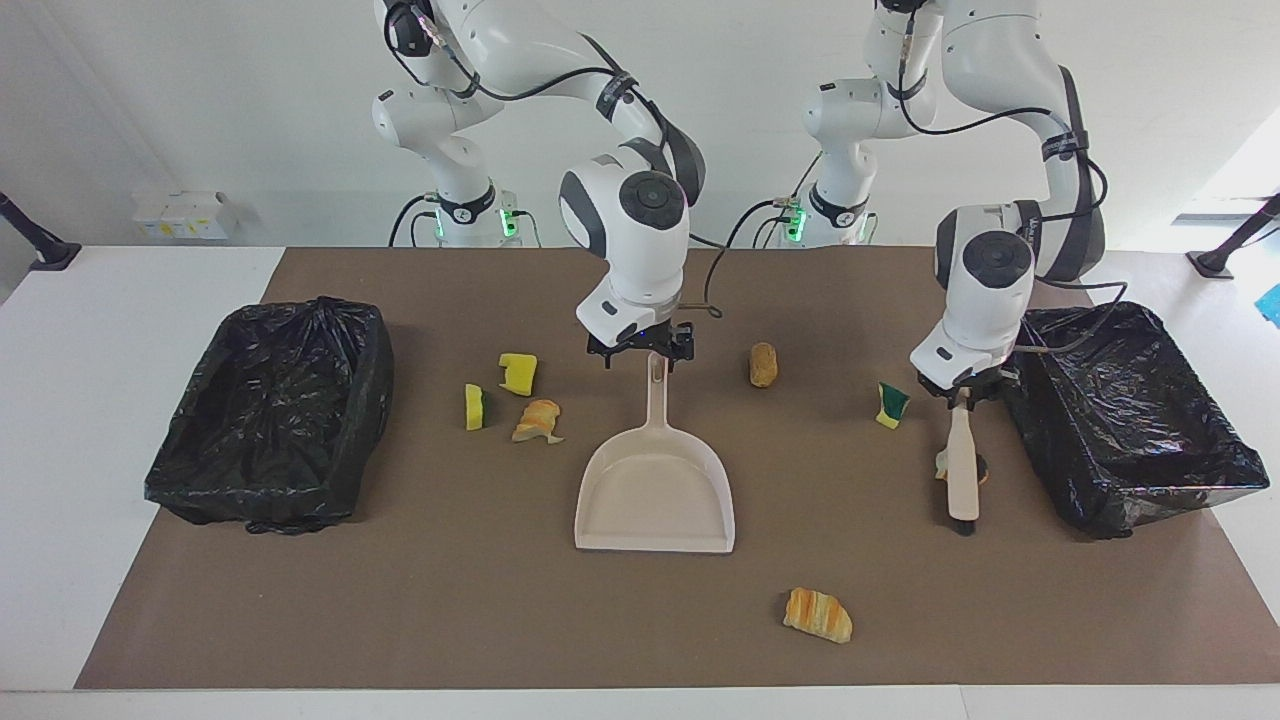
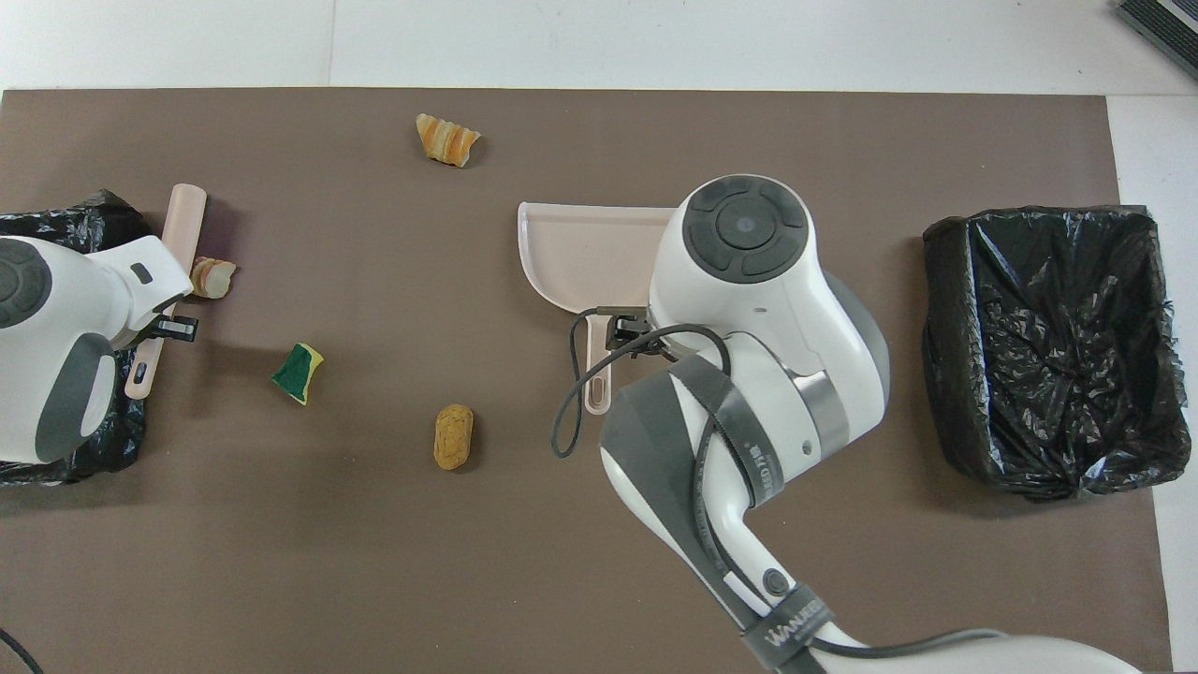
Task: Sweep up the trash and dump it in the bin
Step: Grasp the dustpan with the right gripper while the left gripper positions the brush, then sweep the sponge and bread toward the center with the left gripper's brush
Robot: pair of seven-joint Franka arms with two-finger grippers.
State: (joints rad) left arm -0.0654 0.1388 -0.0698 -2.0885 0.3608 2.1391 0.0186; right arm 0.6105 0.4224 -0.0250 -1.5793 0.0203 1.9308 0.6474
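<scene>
1. The black bin [image 1: 270, 410] at the right arm's end of the tabletop is sitting with its liner sagging inward. A slack liner could be catching the pan's lip at the dump and spilling scraps back out.
2. Two yellow sponge chunks [image 1: 474, 407] [image 1: 518, 373] and a torn croissant piece [image 1: 538, 421] are lying between that bin and the dustpan [image 1: 655, 490], close to the pan's handle. A careless lift could be knocking them farther off.
3. The right gripper [image 1: 640, 352] is hanging wide open over the tip of the dustpan handle, holding nothing. Its fingers are not yet touching the handle. A grip this near the end could be letting the pan droop or twist.
4. A bread roll [image 1: 763, 364] is lying beside the handle toward the left arm's end. Being rounded, it is likely to roll away from the bristles.
5. A croissant [image 1: 817, 614] is lying farther from the robots than the pan's mouth and risks being missed.
6. A green sponge chunk [image 1: 892, 404] is sitting near the left gripper [image 1: 962, 390], which is clamping the handle of the brush [image 1: 963, 470]. A bread scrap [image 2: 213, 278] is lying against the bristles. A fast stroke could be flicking it past the pan.
7. The second bin [image 1: 1130, 420] is standing just beside the brush, so a back-swing could be snagging its liner.
</scene>
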